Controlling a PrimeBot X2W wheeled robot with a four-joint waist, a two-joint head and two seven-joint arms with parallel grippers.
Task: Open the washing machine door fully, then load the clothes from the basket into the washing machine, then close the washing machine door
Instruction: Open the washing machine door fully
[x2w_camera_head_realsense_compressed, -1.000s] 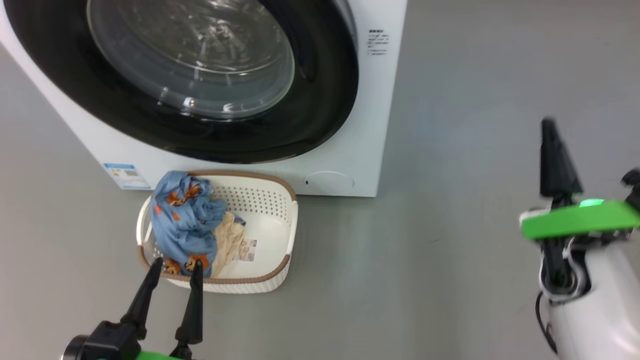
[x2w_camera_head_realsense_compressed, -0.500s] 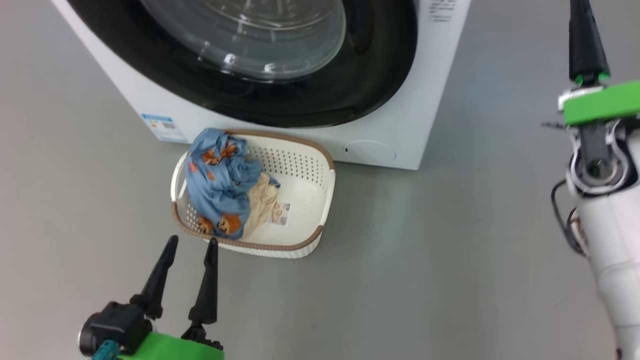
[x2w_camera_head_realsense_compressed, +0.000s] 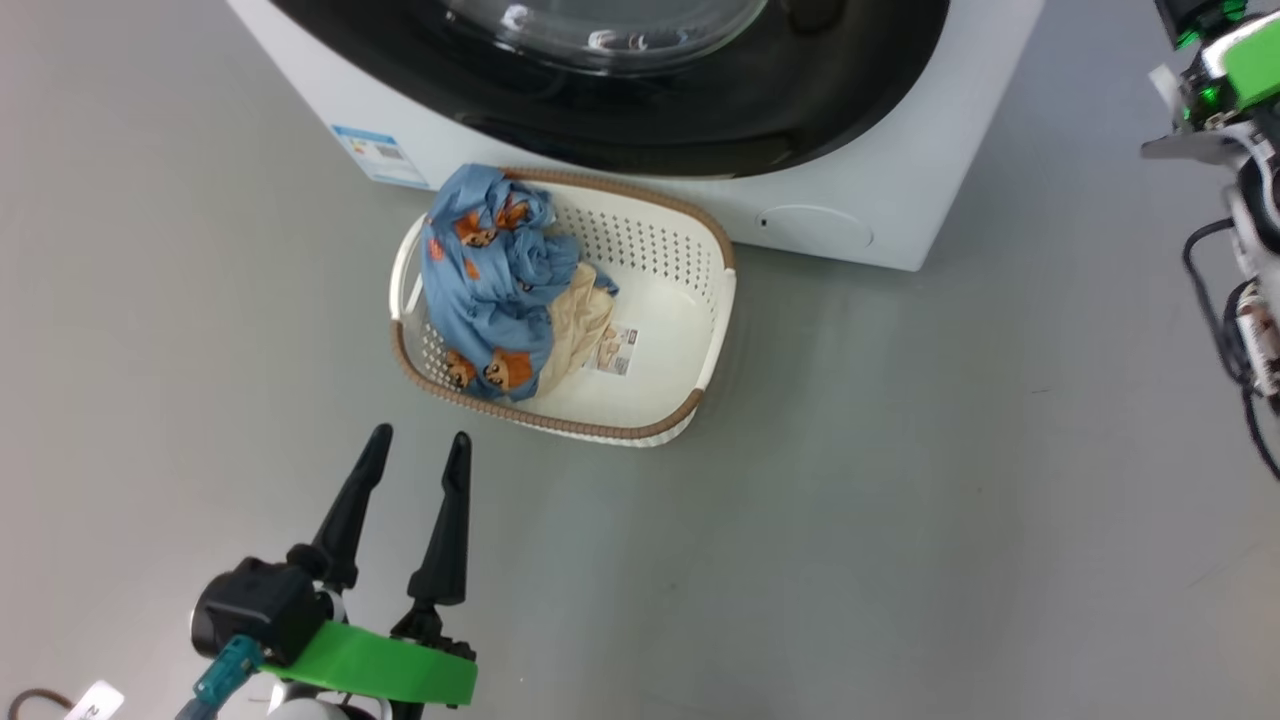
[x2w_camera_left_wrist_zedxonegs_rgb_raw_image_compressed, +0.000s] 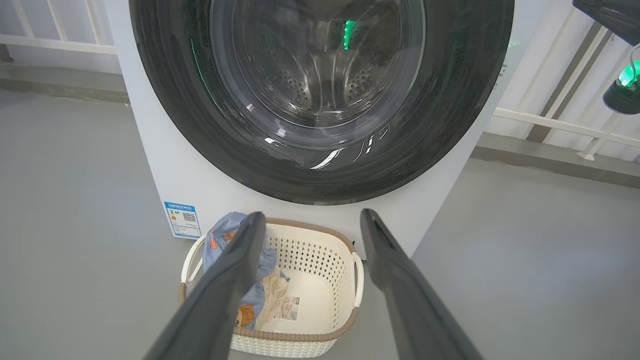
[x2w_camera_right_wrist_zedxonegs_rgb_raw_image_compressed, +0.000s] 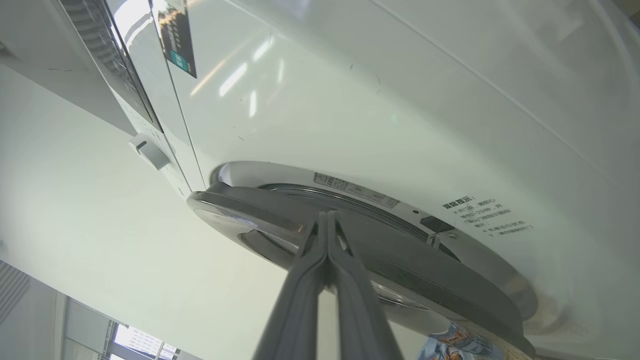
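The right gripper (x2w_camera_right_wrist_zedxonegs_rgb_raw_image_compressed: 326, 216) has its fingers pressed together into one narrow blade, with the tips at the edge of the door (x2w_camera_right_wrist_zedxonegs_rgb_raw_image_compressed: 400, 265). That is likely so they can slip behind the black rim and lever it off the machine (x2w_camera_right_wrist_zedxonegs_rgb_raw_image_compressed: 380, 115). Whether the tips touch the rim I cannot tell. The door looks shut or barely ajar, so I judge the opening step is in hand and loading not yet begun.

The left gripper (x2w_camera_head_realsense_compressed: 420, 435) is spread wide and holds nothing. It hangs low, with the basket (x2w_camera_head_realsense_compressed: 655, 300) just ahead of its tips and the door higher up beyond that. I read this as a waiting pose, ready to drop onto the clothes (x2w_camera_head_realsense_compressed: 490, 270) once the drum is reachable. The clothes lie heaped in the basket's end to this gripper's left. The basket sits close under the door, which would keep the carry short.

Count: one machine, one door, one basket, two grippers. The clothes are one blue bear-print heap — how many garments is unclear — and one cream piece (x2w_camera_head_realsense_compressed: 578, 325) tucked beside it.
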